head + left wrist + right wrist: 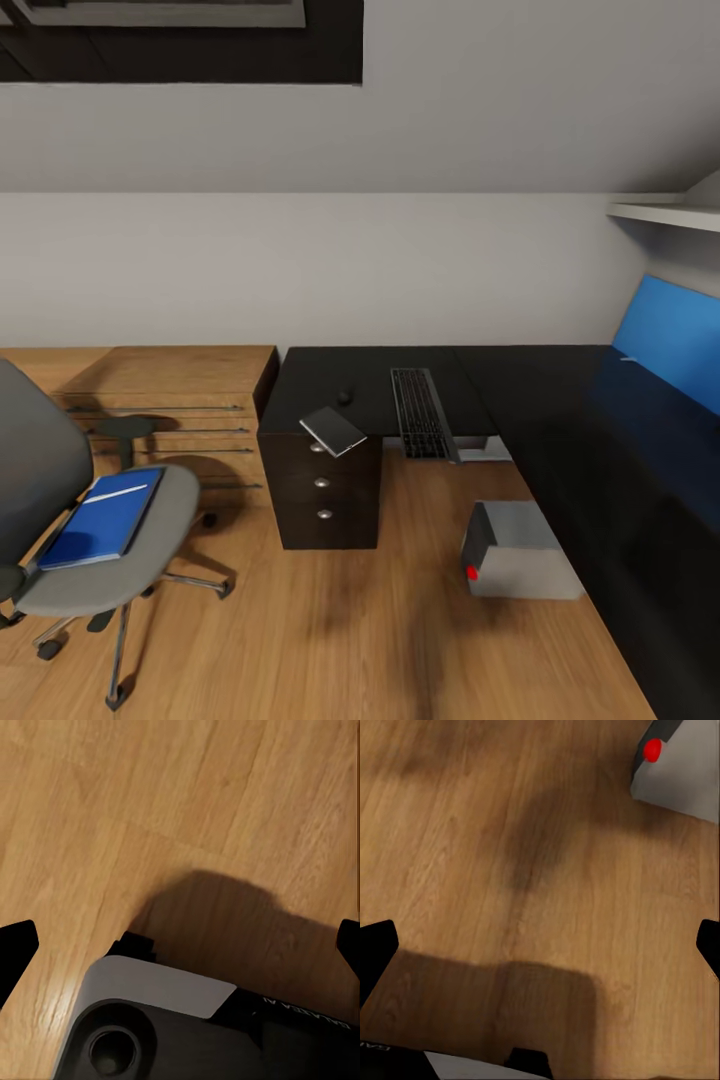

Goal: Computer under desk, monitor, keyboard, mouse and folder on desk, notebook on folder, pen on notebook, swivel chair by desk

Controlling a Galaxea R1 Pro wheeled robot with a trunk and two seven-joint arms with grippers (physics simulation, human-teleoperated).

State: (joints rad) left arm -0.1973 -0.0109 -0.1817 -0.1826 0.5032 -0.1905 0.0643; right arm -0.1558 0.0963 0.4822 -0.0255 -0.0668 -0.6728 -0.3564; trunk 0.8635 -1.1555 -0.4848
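Observation:
A black L-shaped desk (540, 390) carries a black keyboard (420, 412), a small dark mouse (344, 396) and a grey notebook (334, 430) that overhangs the front edge. The blue-screened monitor (675, 340) stands on the desk's right wing. The grey computer (520, 552), with its red button, sits on the floor by the desk and shows again as the computer (679, 765) in the right wrist view. A blue folder (103, 515) lies on the swivel chair (150, 530), with a thin pale pen (118, 492) across it. My left gripper (180, 945) and right gripper (540, 945) hang open over bare floor.
A dark drawer unit (322, 490) stands under the desk's left end. A low wooden slatted unit (170, 400) lines the wall behind the chair. A white shelf (665, 212) juts out at the upper right. Wood floor (330, 640) lies between chair and computer.

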